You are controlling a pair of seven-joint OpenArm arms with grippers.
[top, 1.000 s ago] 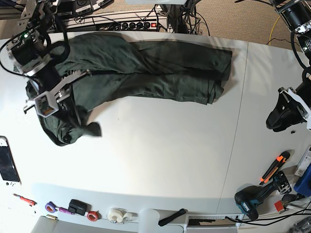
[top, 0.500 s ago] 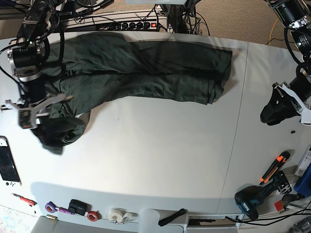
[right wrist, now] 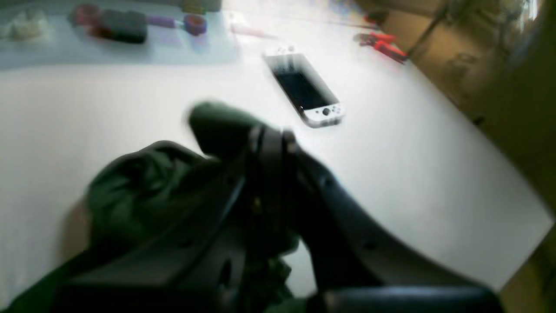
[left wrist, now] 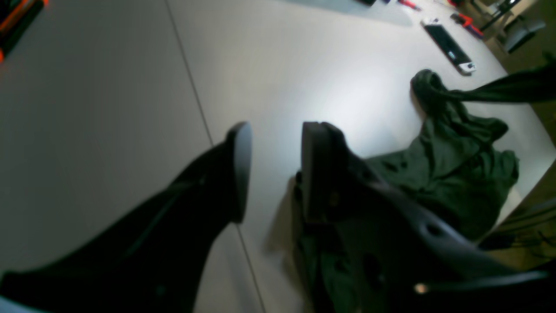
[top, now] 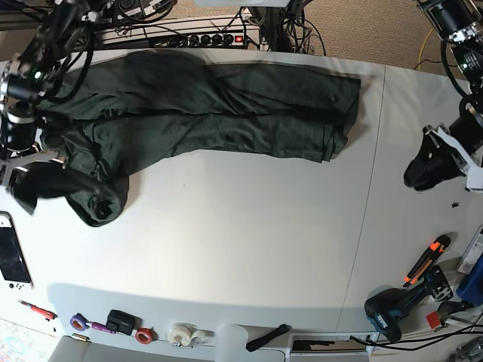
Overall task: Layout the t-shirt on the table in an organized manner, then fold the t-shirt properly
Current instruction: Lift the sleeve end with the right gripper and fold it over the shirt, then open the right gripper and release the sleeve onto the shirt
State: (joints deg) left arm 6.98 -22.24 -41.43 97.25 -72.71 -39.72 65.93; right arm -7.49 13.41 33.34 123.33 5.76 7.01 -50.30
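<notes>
Right gripper [right wrist: 267, 143] is clamped tight on a bunched fold of the large dark green, heathered soft-fabric t-shirt [top: 226, 105], holding a stretched tail of cloth out near the left side of the base view, high above the very large white smooth table [top: 249, 249]. Left gripper [left wrist: 271, 169] hangs over bare tabletop near the thin seam, its 2 dark fingers [left wrist: 241, 165] apart with nothing between them, well away from the garment's nearest edge.

Most of the shirt lies as a long wrinkled band across the far half of the table, with 1 end crumpled into a heap [top: 98, 200] below the clamped fold.

Risks, as I judge them:
- With only 1 point gripped and the other end unanchored, a further pull could drag the whole band sideways rather than spread it
- The pinch looks to take in several layers, so lifting may raise a knot instead of a single edge
- The black-screened handheld console with white ends [top: 13, 253] sits just beside the drawn-out cloth; a low sweep could snag or shove it toward the edge
- Cloth pulled beyond the rounded table corner could slide off under its own weight
</notes>
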